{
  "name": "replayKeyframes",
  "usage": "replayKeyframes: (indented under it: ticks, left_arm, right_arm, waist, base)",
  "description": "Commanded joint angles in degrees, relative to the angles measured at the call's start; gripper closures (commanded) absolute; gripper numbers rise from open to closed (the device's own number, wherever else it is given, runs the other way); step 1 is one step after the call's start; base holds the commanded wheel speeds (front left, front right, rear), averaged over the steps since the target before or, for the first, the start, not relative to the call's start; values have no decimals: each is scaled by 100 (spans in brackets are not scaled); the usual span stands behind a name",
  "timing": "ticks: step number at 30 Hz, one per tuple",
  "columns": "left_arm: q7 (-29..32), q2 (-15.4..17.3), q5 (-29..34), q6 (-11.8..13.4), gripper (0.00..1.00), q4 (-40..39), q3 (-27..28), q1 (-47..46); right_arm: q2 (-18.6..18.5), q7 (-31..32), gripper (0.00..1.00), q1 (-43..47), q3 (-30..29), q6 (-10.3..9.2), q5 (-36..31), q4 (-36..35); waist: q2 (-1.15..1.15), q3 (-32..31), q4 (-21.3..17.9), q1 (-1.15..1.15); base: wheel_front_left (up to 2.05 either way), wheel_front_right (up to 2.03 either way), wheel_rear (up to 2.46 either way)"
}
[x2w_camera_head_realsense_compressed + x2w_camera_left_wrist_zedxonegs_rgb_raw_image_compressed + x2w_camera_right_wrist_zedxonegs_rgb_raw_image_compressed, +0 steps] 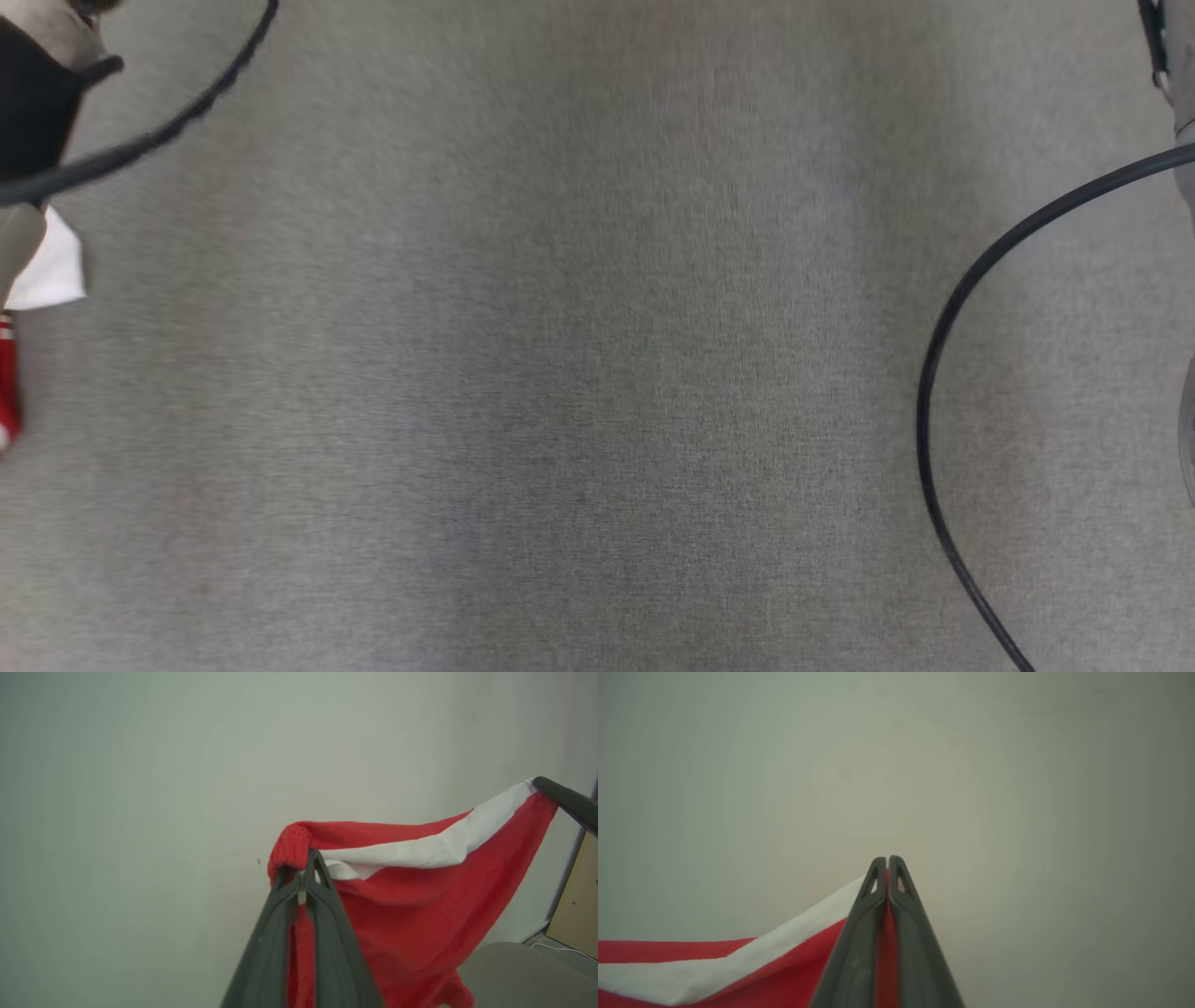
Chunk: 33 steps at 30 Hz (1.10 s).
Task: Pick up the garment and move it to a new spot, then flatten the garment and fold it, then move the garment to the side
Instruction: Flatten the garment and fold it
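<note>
**Garment aloft between both grippers, not yet laid down**

The pick-up looks done; the red garment [420,891] with its white stripe [420,851] hangs in the air, stretched between the two arms, with a pale wall [140,788] behind it. The left gripper [306,868] is clenched on a bunched red edge, with cloth pinched between its fingers and trailing down between them; the right gripper [888,858] is clamped tight on the other end, a sliver of red showing between its fingers, and the stripe runs away from it to the left in its own wrist view.

From the head, a small piece of white and red cloth shows at the far left edge; the grey surface [597,373] spreads below, with a dark cable [934,373] looping on the right.

By my reading the task is early, in the carry to a new spot. What is left is most of it: setting the cloth down, flattening it, folding it, and shifting it to the side.

As for containers, nothing here serves as one; the cloth is bound for the flat grey surface, not into anything.
</note>
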Motion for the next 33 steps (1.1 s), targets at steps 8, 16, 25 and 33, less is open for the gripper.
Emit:
replayKeyframes:
  ticks: [8, 16, 25, 33]
  left_arm:
    - [69, 433, -1530, 2, 100, -963, -842, 1311]
    - [137, 1007, -3028, 2, 100, -2146, -1246, 2731]
    - [265, 994, -3918, 2, 100, -2695, -1336, 4676]
    - [70, 707, -3719, 2, 100, -2524, -1320, 5872]
  right_arm:
    - [-404, -2, 100, 1424, 774, 0, 1086, -619]
    - [-1152, -2, 100, 3367, 1534, 0, 2439, -1524]
    - [-1439, -2, 100, 5338, 2026, 0, 3319, -2138]
    - [-1439, -2, 100, 6466, 2172, 0, 3312, -2268]
  waist:
    - [-1, 528, -396, -3]
    - [-1, 119, -453, -3]
    - [-1, -830, -225, -3]
    - [-1, -1651, -92, -3]
  base:
    - [0, 0, 0]
    - [0, 0, 0]
    - [0, 0, 0]
    - [0, 0, 0]
